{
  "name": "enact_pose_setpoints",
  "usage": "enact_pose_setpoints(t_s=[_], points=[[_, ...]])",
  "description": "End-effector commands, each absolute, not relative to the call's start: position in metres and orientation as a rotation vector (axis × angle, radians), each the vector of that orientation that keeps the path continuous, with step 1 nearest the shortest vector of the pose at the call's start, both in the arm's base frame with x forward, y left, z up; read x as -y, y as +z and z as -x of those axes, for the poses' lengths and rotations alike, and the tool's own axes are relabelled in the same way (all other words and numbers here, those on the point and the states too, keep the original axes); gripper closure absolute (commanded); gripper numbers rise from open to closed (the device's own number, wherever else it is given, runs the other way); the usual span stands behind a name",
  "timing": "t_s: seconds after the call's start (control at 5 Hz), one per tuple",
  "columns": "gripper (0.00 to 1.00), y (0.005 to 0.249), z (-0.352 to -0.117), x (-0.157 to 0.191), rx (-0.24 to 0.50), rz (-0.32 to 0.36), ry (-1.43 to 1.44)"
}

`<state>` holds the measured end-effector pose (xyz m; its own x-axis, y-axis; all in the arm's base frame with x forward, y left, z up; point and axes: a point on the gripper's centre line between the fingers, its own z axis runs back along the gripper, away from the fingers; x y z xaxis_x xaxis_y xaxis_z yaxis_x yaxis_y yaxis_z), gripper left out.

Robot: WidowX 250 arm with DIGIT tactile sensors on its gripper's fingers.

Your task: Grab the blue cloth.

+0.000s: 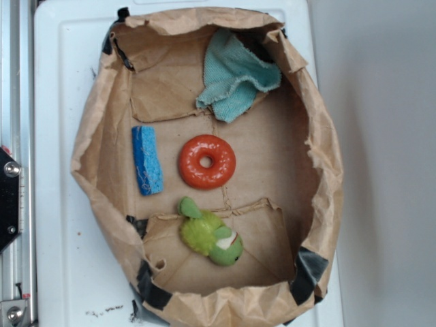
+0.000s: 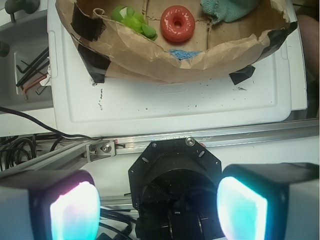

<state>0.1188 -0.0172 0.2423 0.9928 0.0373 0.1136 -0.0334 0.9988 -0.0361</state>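
The blue cloth is lying at 12 o'clock from the orange ring. The gripper is hanging wide apart, holding nothing.

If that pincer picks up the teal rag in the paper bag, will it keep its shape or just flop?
The teal rag would probably flop: it lies crumpled in folds against the paper bag wall. Its woven look suggests it is light. The frayed edge might snag. The pincer is open, away from the bag.

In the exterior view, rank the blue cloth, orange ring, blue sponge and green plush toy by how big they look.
1. Blue cloth, clearly largest.
2. Green plush toy and orange ring look about alike; I wouldn't rank them.
3. Blue sponge, narrowest and smallest.
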Motion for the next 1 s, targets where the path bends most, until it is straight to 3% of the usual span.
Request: enact_pose_setpoints(t_s=[0.0,0.4,0.8], points=[[0.0,0.242,-0.119,0.017,0.114,0.034,0.035],[0.0,0.228,-0.213,-0.013,0.203,0.002,0.199],[0.0,0.181,-0.266,-0.06,0.287,0.006,0.209]])
